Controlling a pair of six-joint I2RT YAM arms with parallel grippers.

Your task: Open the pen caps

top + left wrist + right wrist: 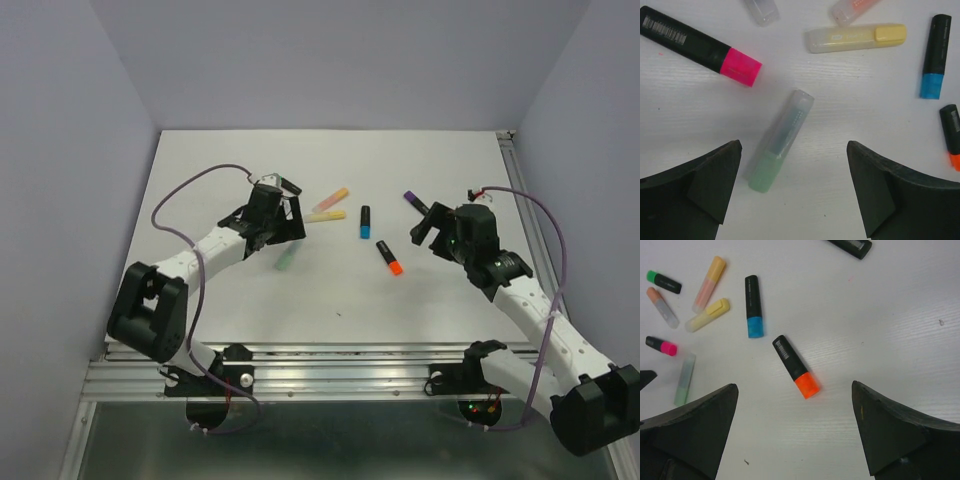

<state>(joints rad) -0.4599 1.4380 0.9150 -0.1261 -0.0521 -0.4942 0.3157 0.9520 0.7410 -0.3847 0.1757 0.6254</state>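
Several markers [365,222] lie scattered on the tabletop [300,300], their caps seemingly all on. The pale green cap [762,175] sits between the fingers of the left hand [794,145], with the pink cap [742,66], yellow cap [890,32] and blue cap [931,85] beyond. The orange cap [807,385] lies under the right hand [794,385]. Both hands gape fully and hold nothing. The markers look light, stiff and smooth, so they would likely skid when pinched. Best to clamp a barrel in one hand, grip its stubby cap in the other, and pull straight apart. No container is in view.
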